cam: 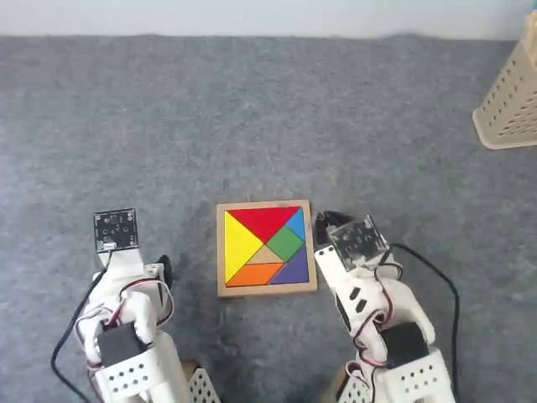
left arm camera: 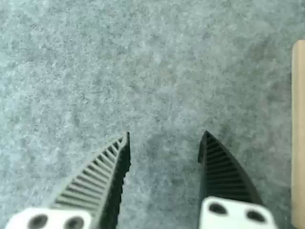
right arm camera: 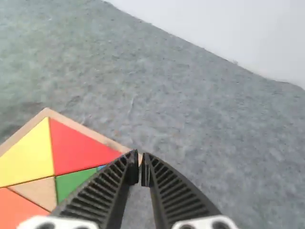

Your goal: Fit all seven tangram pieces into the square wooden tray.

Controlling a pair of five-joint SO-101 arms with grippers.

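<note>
Found the square wooden tray point(cam: 221, 252) lying flat on a grey, fuzzy, felt-like mat point(cam: 252, 109), between the two arms. Counted seven flat pieces inside, packed edge to edge into a full square:
- a large red triangle point(cam: 264, 222) along the far side
- a large yellow triangle point(cam: 239, 243) on the left
- a small blue triangle point(cam: 297, 224) in the far right corner
- a green square point(cam: 285, 243) set on its point
- a small plain-wood triangle point(cam: 266, 254) at the centre
- an orange parallelogram point(cam: 256, 274) along the near side
- a purple triangle point(cam: 295, 269) in the near right corner

Saw a pale wood rim framing them all.

Found the left gripper point(left arm camera: 166, 138) over bare mat near the tray's left edge, its dark ribbed fingers spread wide with nothing between them. Found the right gripper point(right arm camera: 139, 164) at the tray's far right corner, its ribbed fingers pressed together tip to tip, pinching nothing.

Noted a beige plastic basket point(cam: 512, 92) with a slotted wall at the far right, well apart from the tray.
</note>
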